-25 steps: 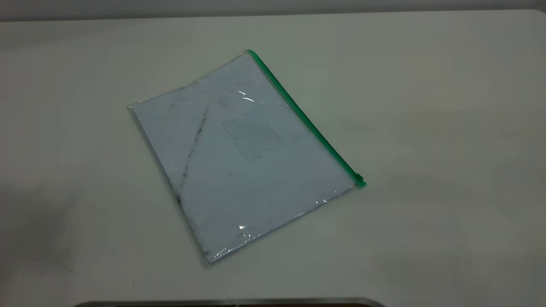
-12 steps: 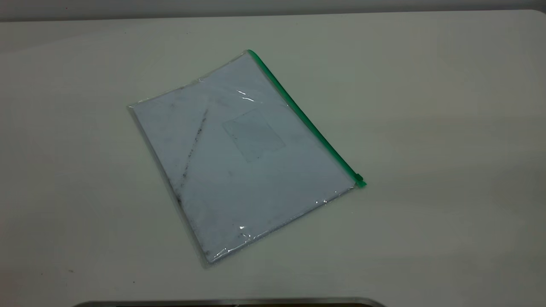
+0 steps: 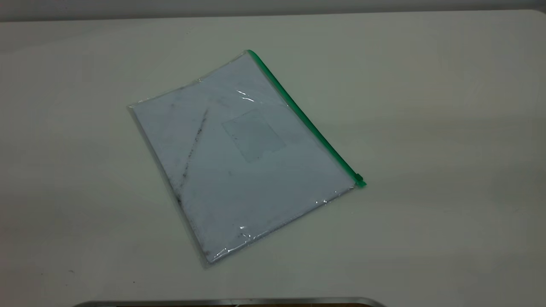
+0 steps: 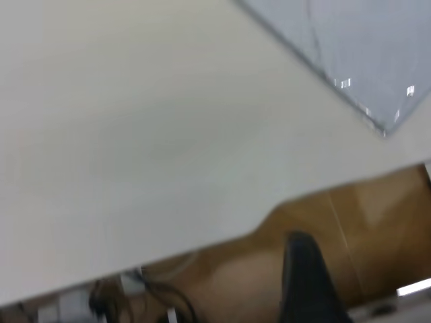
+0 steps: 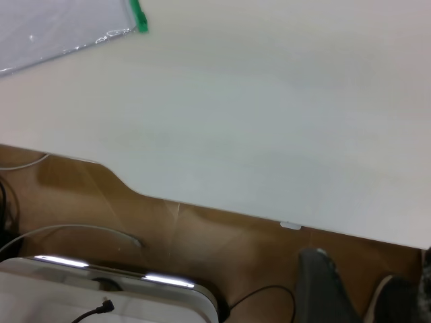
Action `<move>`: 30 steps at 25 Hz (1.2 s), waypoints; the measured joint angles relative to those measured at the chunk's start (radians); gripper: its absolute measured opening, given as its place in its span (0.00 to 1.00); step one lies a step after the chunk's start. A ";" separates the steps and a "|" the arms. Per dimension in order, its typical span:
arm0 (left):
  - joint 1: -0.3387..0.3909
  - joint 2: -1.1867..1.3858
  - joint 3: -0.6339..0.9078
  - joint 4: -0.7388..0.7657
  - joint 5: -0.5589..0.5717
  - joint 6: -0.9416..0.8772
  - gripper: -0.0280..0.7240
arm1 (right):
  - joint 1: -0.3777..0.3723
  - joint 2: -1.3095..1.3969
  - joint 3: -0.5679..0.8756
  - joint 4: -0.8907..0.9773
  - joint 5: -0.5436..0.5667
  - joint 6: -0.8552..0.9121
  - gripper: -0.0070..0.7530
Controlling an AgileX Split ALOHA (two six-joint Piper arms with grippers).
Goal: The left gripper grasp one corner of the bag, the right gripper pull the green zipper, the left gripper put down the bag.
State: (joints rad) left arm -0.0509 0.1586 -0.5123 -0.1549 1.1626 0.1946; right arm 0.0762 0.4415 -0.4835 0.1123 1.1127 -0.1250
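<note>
1. The bag (image 3: pixel 243 157) lies flat on the table (image 3: pixel 426 128), apart from both arms; its green zipper (image 3: pixel 305 117) runs along the edge facing the right arm, slider at the near end.
2. Left gripper (image 4: pixel 306 282) and right gripper (image 5: pixel 350 286) hang off the table's near edge; both claws are open.
3. Step in hand: the left gripper should approach a corner of the bag (image 4: pixel 385 128) low and pinch the film only.
4. Contents: white paper fills the bag.
</note>
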 joint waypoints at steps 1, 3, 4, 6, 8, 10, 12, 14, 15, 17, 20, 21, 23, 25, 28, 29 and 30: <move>0.000 -0.030 0.000 0.000 0.000 0.000 0.70 | 0.000 0.000 0.000 0.000 0.000 0.000 0.52; 0.000 -0.086 0.000 -0.001 0.000 -0.001 0.70 | 0.000 -0.010 0.000 0.000 0.000 0.000 0.52; 0.000 -0.106 0.001 -0.001 0.000 -0.001 0.70 | -0.001 -0.026 0.000 0.000 0.000 0.000 0.52; 0.000 -0.146 0.001 -0.001 0.000 -0.002 0.70 | -0.021 -0.077 0.000 0.000 0.000 0.000 0.52; 0.000 -0.170 0.001 -0.001 0.000 -0.002 0.70 | -0.036 -0.160 0.000 -0.002 0.002 0.000 0.52; 0.000 -0.177 0.001 -0.001 0.000 -0.002 0.70 | -0.038 -0.249 0.000 -0.004 0.005 0.000 0.52; 0.000 -0.177 0.001 -0.001 0.000 -0.002 0.70 | -0.038 -0.351 0.000 -0.004 0.009 0.000 0.52; 0.000 -0.178 0.001 -0.001 0.000 -0.002 0.70 | -0.038 -0.430 0.000 -0.004 0.014 0.000 0.52; 0.000 -0.178 0.001 -0.001 0.000 -0.002 0.70 | -0.038 -0.451 0.000 -0.004 0.021 0.000 0.52; 0.008 -0.178 0.001 -0.001 0.000 -0.002 0.70 | -0.038 -0.458 0.000 -0.004 0.029 0.000 0.52; 0.040 -0.178 0.001 -0.001 0.000 -0.002 0.70 | -0.038 -0.458 0.000 -0.004 0.029 0.000 0.52; 0.046 -0.178 0.001 -0.001 0.000 -0.002 0.70 | -0.038 -0.458 0.000 -0.004 0.029 0.000 0.52; 0.047 -0.178 0.001 -0.001 0.000 -0.002 0.70 | -0.038 -0.458 0.000 -0.004 0.029 0.000 0.52; 0.047 -0.178 0.001 -0.001 0.000 -0.002 0.70 | -0.038 -0.458 0.000 -0.004 0.029 0.000 0.52; 0.047 -0.178 0.001 -0.001 0.000 -0.002 0.70 | -0.038 -0.458 0.000 -0.004 0.029 0.000 0.52; 0.047 -0.178 0.001 -0.001 0.000 -0.002 0.70 | -0.038 -0.458 0.000 -0.004 0.029 0.000 0.52; 0.048 -0.178 0.001 -0.001 0.000 -0.002 0.70 | -0.038 -0.458 0.000 -0.004 0.029 0.000 0.52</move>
State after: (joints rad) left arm -0.0032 -0.0198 -0.5116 -0.1558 1.1626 0.1923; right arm 0.0385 -0.0162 -0.4835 0.1083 1.1420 -0.1247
